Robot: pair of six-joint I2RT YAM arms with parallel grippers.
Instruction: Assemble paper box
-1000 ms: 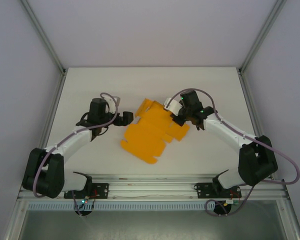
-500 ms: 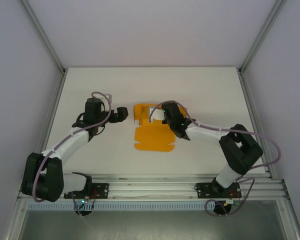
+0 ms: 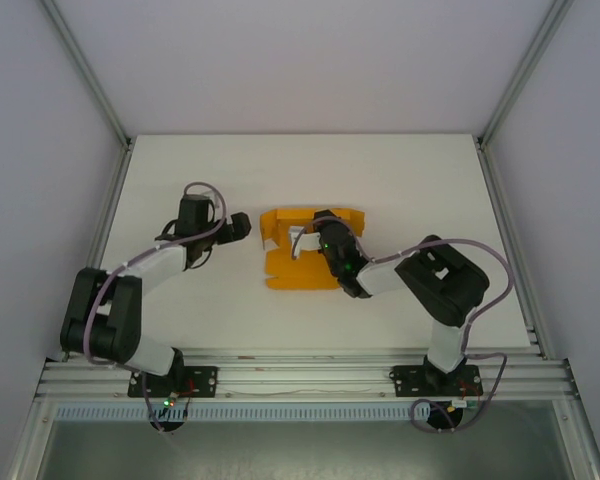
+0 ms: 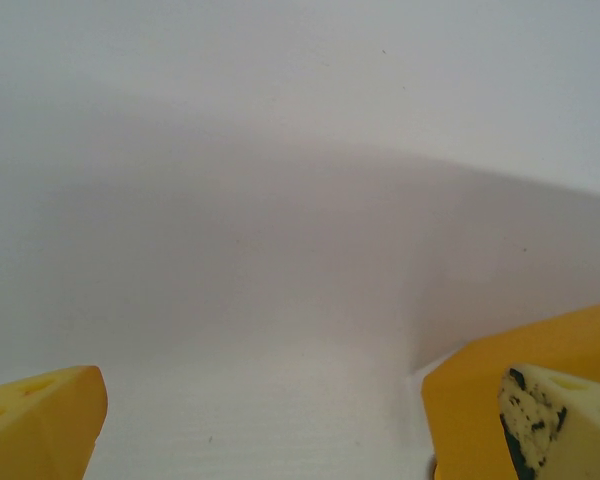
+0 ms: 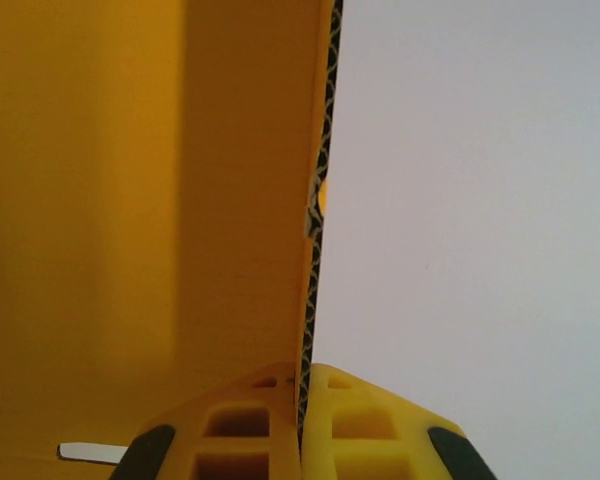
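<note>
1. The paper box lies mid-worktop as a partly folded sheet; its far flaps seem turned up.
2. The right hand is clamped on the thin edge of one card panel, with no gap showing.
3. The left hand hangs wide open and empty, just left of the box.
4. Judged step: raising a wall. The next move likely needs the left hand to fold the left flap while the right holds its panel upright.

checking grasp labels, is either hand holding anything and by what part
The right hand pinches the paper box by one panel's thin edge; the left hand is open, holding nothing.
</note>
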